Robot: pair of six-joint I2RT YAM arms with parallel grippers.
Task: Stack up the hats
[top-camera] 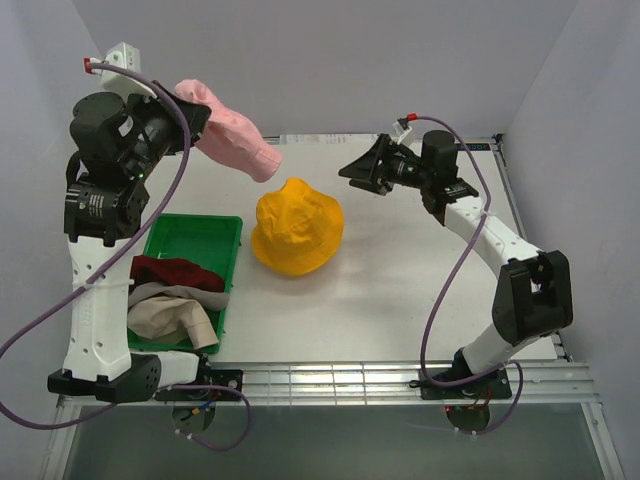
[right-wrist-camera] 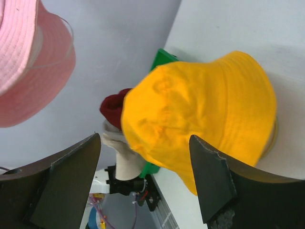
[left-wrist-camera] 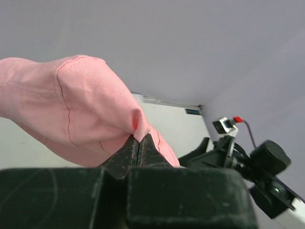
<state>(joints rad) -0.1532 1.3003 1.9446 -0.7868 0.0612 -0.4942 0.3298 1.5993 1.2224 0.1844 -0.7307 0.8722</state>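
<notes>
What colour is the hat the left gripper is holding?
Pale pink hat, clearest in the left wrist view.

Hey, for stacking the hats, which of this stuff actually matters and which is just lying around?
Belongs to the job: pink hat, pinched in the left end effector; yellow hat; dark red hat; grey hat; beige hat.
Just lying about: green tray under the last three; table.

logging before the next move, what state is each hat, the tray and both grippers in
left gripper: shut on the pink hat
pink hat: held in the air, off the table
yellow-orange hat: crown up on the table, untouched
dark red hat: lying in the green tray
beige hat: crumpled in the tray
green tray: on the table, hats inside
right gripper: open, holding nothing
</notes>
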